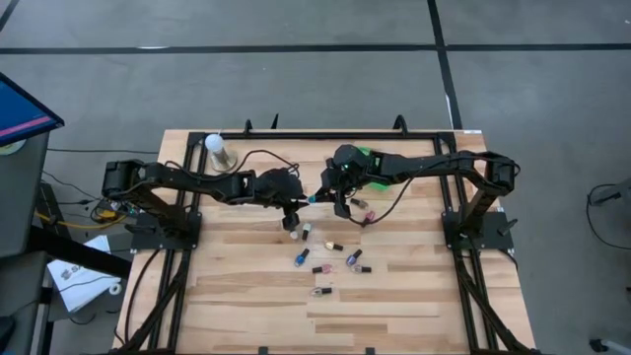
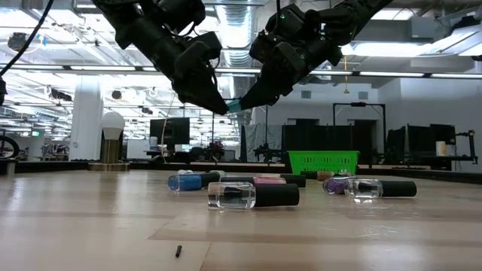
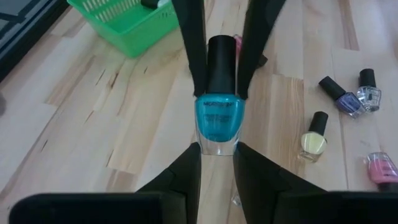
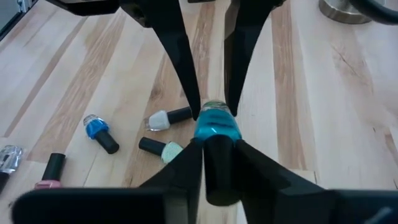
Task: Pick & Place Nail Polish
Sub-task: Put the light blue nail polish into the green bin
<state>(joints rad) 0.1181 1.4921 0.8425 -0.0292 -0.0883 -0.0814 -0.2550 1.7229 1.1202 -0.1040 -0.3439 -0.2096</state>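
Note:
A teal nail polish bottle (image 3: 218, 118) with a black cap is held in the air between both arms, above the table's middle (image 1: 312, 198). My left gripper (image 3: 217, 155) is shut on its glass end. My right gripper (image 4: 216, 149) is shut on its cap end. In the low view the bottle (image 2: 234, 106) sits between the two sets of fingertips, well above the wood. Several other small bottles (image 1: 325, 258) lie on their sides on the table, nearer the near edge. My left gripper pinches the bottle's clear glass base (image 3: 217, 147) between its two fingertips, coming from the table's left. The bottle is lifted clear, its cap pointing away toward the right arm. My right gripper pinches the black cap (image 4: 217, 163) between its two fingers, coming from the table's right and lying along the cap. The teal body (image 4: 217, 126) sticks out past the fingertips toward the left arm, clear of the table.
A green basket (image 3: 127, 25) stands at the far side by the right arm (image 1: 363, 158). A white ball-topped stand (image 1: 215, 146) stands at the far left. Loose bottles lie below: yellow (image 3: 314, 138), purple (image 3: 341, 98), pink (image 3: 382, 168), blue (image 4: 99, 132), white (image 4: 166, 118).

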